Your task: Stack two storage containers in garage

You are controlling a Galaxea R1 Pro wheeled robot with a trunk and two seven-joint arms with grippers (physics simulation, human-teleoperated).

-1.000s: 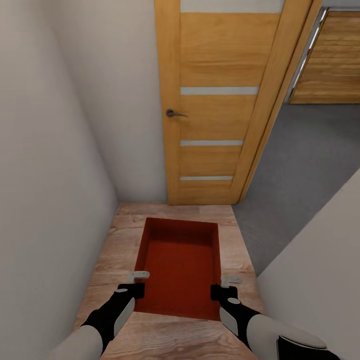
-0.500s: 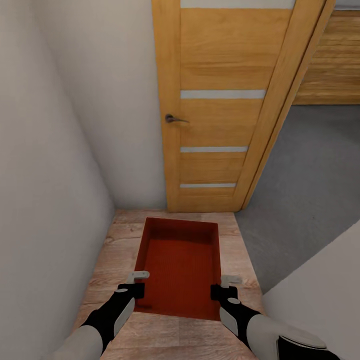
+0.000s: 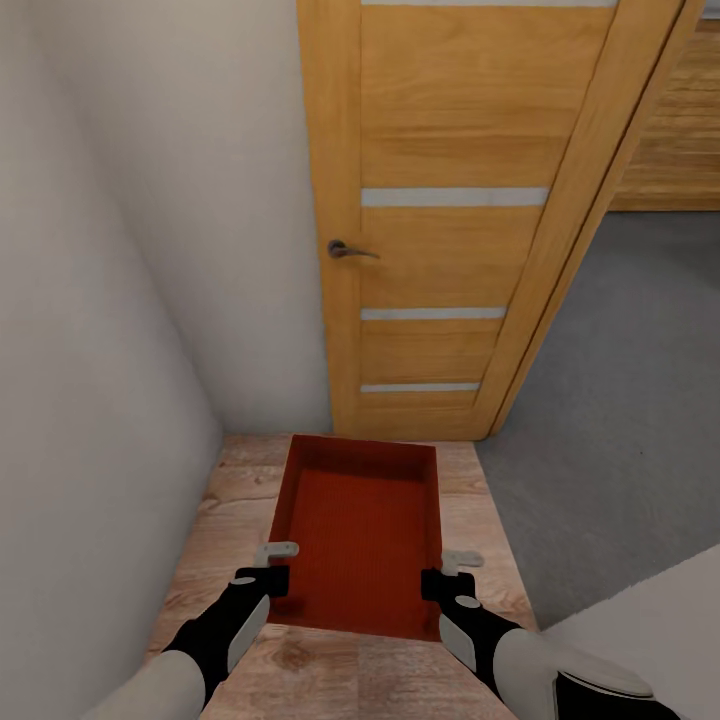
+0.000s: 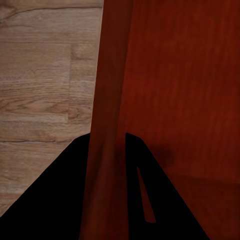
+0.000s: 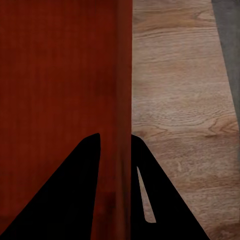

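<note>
I hold one orange-red storage container (image 3: 360, 530) level in front of me, above the light wood-plank floor (image 3: 215, 530). My left gripper (image 3: 268, 578) is shut on its left side wall (image 4: 107, 100), one finger inside and one outside. My right gripper (image 3: 445, 580) is shut on the right side wall (image 5: 122, 75) in the same way. In the left wrist view the left gripper (image 4: 107, 145) straddles the thin wall, and in the right wrist view the right gripper (image 5: 116, 142) does too. The garage's dark grey floor (image 3: 620, 420) begins to the right of the container.
A wooden door (image 3: 450, 250) with a metal handle (image 3: 345, 250) stands open straight ahead, close to the container's far end. A pale wall (image 3: 100, 350) hems me in on the left and a wall corner (image 3: 650, 620) on the right. A slatted wooden door (image 3: 680, 130) shows far right.
The whole view has shifted: the camera has come closer to the open door, which looks larger. The container stays in the same grip between both grippers.
</note>
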